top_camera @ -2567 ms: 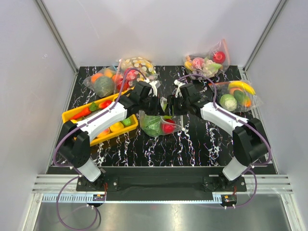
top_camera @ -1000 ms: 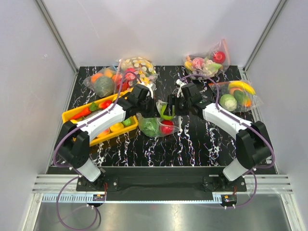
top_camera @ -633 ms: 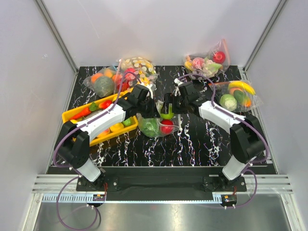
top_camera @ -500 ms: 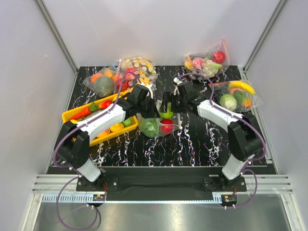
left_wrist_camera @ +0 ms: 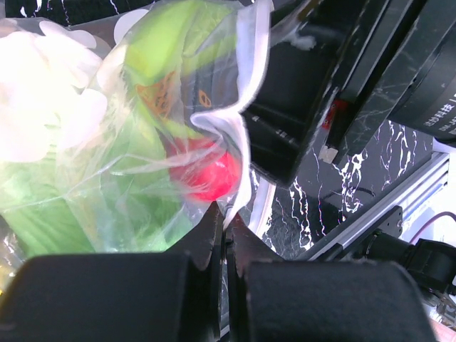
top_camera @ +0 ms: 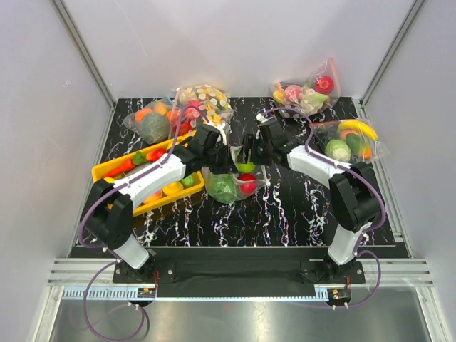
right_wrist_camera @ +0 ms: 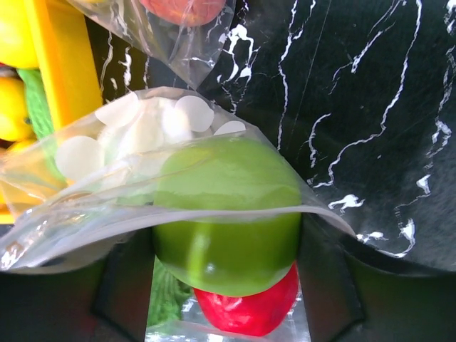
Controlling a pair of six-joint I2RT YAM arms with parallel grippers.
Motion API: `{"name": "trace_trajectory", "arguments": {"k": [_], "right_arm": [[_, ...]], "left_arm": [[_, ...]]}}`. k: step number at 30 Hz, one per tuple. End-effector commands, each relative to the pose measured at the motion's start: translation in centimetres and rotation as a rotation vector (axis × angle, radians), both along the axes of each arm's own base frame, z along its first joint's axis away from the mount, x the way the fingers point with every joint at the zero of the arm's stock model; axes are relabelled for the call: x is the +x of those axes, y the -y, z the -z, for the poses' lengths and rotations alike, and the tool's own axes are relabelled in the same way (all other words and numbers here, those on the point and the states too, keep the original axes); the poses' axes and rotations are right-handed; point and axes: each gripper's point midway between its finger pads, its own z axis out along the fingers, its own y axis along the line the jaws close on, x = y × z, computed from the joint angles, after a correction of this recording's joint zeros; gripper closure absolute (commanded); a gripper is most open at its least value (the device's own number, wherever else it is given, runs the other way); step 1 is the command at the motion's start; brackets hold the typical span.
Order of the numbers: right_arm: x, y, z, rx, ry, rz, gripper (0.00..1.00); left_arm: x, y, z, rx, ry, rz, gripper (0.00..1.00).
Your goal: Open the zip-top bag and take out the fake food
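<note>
The zip-top bag [top_camera: 226,187], clear with white dots, lies at mid-table with its mouth held up and open. My left gripper [top_camera: 228,162] is shut on the bag's edge, and the left wrist view shows the film pinched between the fingertips [left_wrist_camera: 226,217]. My right gripper [top_camera: 246,158] reaches into the mouth. In the right wrist view its fingers [right_wrist_camera: 324,285] press both sides of the green apple [right_wrist_camera: 228,214], half under the bag's rim. Below the apple sit the red fruit [right_wrist_camera: 249,306] and the lettuce [right_wrist_camera: 167,299], both inside the bag [right_wrist_camera: 128,135].
A yellow tray [top_camera: 107,169] of produce lies left of the bag, under my left arm. Other filled bags sit at back left [top_camera: 153,125], back middle with dots [top_camera: 203,100], back right [top_camera: 306,91] and far right [top_camera: 349,142].
My right gripper has slid left into the bag's mouth and closed round the green apple. The left gripper has kept its pinch on the bag's edge.
</note>
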Motion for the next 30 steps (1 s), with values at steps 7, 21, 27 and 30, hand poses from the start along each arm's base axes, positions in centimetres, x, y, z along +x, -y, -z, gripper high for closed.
{"name": "trace_trajectory", "arguments": {"k": [7, 21, 27, 30], "right_arm": [[-0.2, 0.7, -4.7, 0.008, 0.104, -0.006, 0.65], [-6.5, 3.4, -9.1, 0.001, 0.11, -0.098, 0.71], [-6.5, 3.2, -12.8, 0.044, 0.158, -0.092, 0.71], [-6.4, 2.1, -14.5, 0.097, 0.149, -0.105, 0.71]], "left_arm": [[0.8, -0.5, -0.6, -0.014, 0.019, -0.029, 1.0], [2.5, -0.7, -1.2, -0.049, 0.041, -0.033, 0.95], [2.4, -0.9, -3.3, -0.074, 0.138, 0.004, 0.33], [1.5, -1.6, -4.8, -0.078, 0.213, 0.037, 0.15]]}}
